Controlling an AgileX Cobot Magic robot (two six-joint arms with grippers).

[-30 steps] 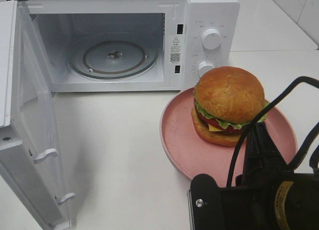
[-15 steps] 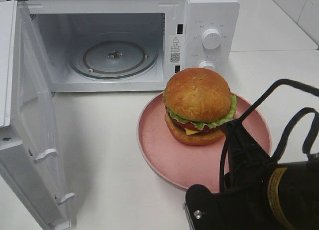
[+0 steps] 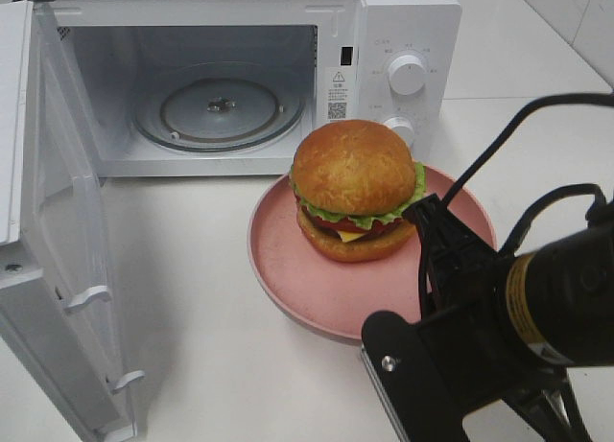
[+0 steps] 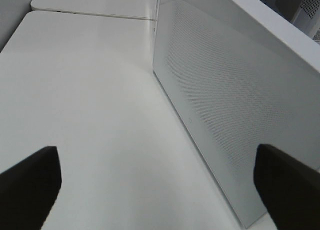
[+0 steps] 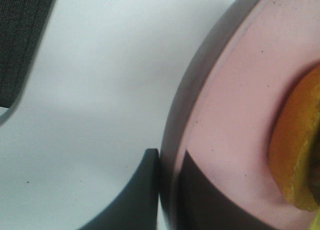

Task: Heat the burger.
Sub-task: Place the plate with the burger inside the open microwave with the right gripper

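Shifting toward 9 o'clock in the exterior high view, the pink plate (image 3: 288,269) has brought the burger (image 3: 353,188), seated on it, to just in front of the microwave (image 3: 403,20), whose cavity (image 3: 192,58) now lies at 11 o'clock, ready for insertion. Only the right wrist view shows the right gripper (image 5: 167,190) clamped on the plate rim. The left wrist view shows the left gripper (image 4: 160,182) spread wide and empty beside, probably, the open door (image 4: 225,105).
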